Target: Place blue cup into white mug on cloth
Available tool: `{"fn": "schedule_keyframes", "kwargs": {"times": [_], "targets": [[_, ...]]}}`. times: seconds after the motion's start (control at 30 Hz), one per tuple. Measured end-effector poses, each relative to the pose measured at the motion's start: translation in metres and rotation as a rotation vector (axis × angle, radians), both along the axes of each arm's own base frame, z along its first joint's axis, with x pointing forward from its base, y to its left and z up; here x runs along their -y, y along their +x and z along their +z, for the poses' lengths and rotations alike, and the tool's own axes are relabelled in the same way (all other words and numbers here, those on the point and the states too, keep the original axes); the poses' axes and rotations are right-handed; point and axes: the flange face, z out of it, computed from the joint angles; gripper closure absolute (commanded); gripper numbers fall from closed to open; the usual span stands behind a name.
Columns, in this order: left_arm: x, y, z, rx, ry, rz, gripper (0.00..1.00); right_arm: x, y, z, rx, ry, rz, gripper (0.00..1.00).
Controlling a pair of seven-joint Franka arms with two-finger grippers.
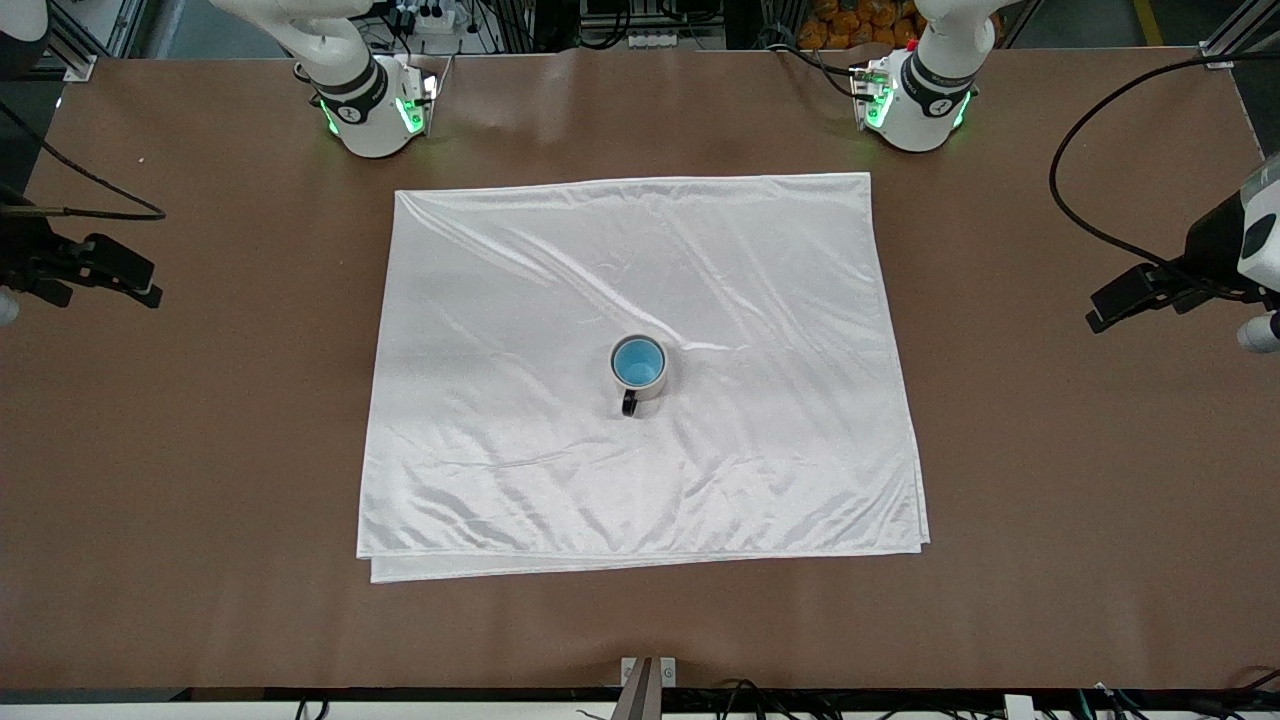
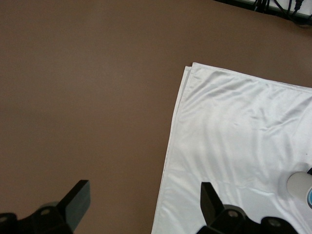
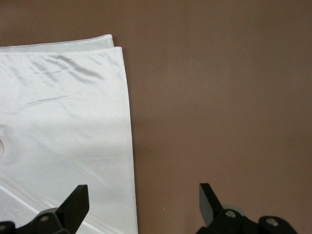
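1. both arms wait drawn back over bare table, one at each end, well apart from the cloth.
2. the left gripper hangs over the brown table at the left arm's end, at about 3 o'clock of the cloth in the front view; its jaws stand wide apart and hold nothing.
3. the right gripper hangs over the table at the right arm's end, at about 9 o'clock of the cloth in the front view; its jaws are also spread wide and bare.
4. the fingers of each gripper are black, blocky and matte.
5. the cloth is a large shiny white satin-like rectangle, creased and folded double, its lower layer showing along the edge nearest the front camera.
6. the white mug stands upright near the middle of the cloth, cream and round, with a small black loop handle pointing to about 6 o'clock in the front view.
7. the blue cup sits inside the mug, its light-blue inside showing from above.
8. mug and cup lie well apart from both pairs of jaws, roughly between them; only the mug's edge reaches into the wrist views.
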Motion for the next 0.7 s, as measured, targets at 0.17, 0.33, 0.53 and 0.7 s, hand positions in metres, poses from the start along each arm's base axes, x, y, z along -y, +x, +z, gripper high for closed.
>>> {"fn": "schedule_keyframes", "kwargs": {"times": [0.17, 0.33, 0.53, 0.7], "targets": [[-0.0020, 0.0000, -0.0002, -0.001, 0.001, 0.003, 0.00, -0.0005, 0.0001, -0.0001, 0.000, 0.000, 0.001, 0.00], [-0.0059, 0.0004, -0.0007, -0.002, 0.007, 0.010, 0.00, -0.0016, 0.0002, -0.0002, 0.000, 0.000, 0.003, 0.00], [-0.0061, -0.0001, 0.0003, 0.000, 0.018, 0.013, 0.00, -0.0032, 0.0003, -0.0003, 0.000, 0.000, 0.006, 0.00], [-0.0027, -0.0018, 0.0032, 0.005, 0.031, 0.014, 0.00, -0.0035, 0.0004, -0.0003, 0.000, 0.000, 0.006, 0.00]]}}
